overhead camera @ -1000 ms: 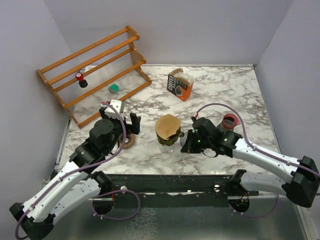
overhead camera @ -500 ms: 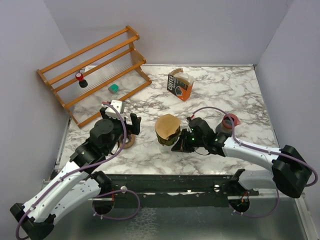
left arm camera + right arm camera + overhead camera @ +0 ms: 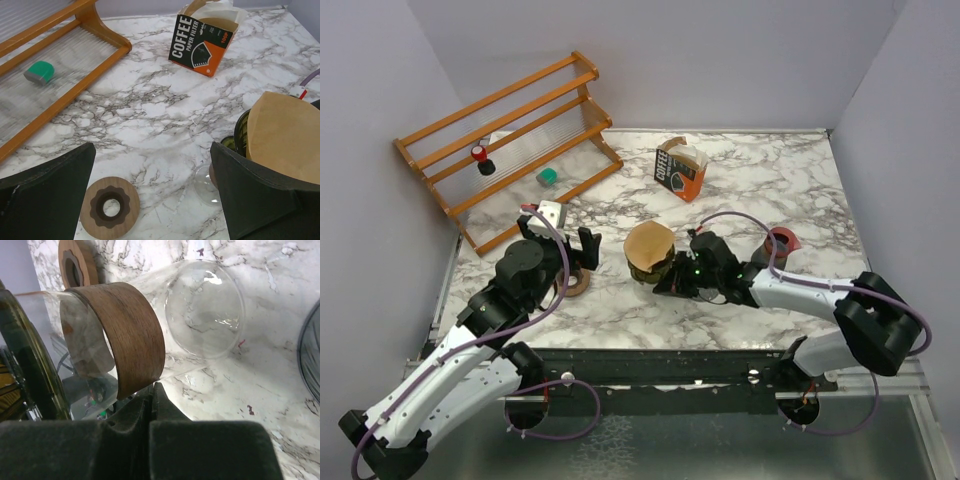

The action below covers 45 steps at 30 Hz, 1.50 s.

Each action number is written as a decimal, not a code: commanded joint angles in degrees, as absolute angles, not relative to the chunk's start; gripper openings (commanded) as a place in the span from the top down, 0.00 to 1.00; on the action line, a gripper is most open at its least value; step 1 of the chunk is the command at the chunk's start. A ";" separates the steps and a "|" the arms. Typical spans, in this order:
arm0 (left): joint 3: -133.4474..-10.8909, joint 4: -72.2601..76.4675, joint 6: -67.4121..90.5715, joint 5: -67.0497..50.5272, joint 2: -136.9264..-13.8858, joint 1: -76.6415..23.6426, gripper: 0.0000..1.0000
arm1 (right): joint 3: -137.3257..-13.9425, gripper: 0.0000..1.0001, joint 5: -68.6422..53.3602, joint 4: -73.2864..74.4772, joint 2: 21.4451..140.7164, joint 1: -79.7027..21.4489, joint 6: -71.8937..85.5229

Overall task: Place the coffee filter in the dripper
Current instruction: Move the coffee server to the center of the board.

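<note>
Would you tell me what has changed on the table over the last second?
The right gripper, shut, swept left up to the wooden collar of the glass carafe; the dripper with its filter seems nudged slightly left. Nothing was grasped or released. The left gripper stayed open over the wooden ring; rack and filter box unmoved.

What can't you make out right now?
Top view: coffee filter covers the dripper, so its seating is hidden.
Left wrist: a pincer finger and the frame edge cut off the filter.
Right wrist: unclear whether the shut right pincer touches the wooden collar.
</note>
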State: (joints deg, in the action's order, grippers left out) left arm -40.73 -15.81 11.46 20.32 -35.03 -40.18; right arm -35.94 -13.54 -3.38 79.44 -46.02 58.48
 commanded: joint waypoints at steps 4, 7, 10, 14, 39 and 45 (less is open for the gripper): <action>-39.91 -14.85 10.99 18.96 -33.93 -39.81 0.01 | -39.74 0.99 -12.96 -10.75 85.21 -45.68 58.73; -39.92 -14.92 10.81 19.64 -33.66 -39.67 0.01 | -42.48 1.00 -11.96 -10.91 88.22 -45.68 57.64; -39.96 -14.94 10.72 20.17 -33.16 -39.50 0.01 | -44.74 1.00 -12.06 -12.44 91.15 -45.44 56.86; -39.95 -15.11 10.96 20.32 -32.25 -39.31 0.01 | -48.50 0.99 -12.70 -13.70 95.62 -44.52 55.62; -39.93 -15.71 10.90 21.54 -31.65 -38.91 0.01 | -78.14 0.99 -17.04 -16.89 122.29 -39.67 52.07; -39.95 -16.08 11.05 22.73 -31.22 -38.87 0.01 | -74.80 1.00 -17.04 -16.42 118.69 -39.55 50.96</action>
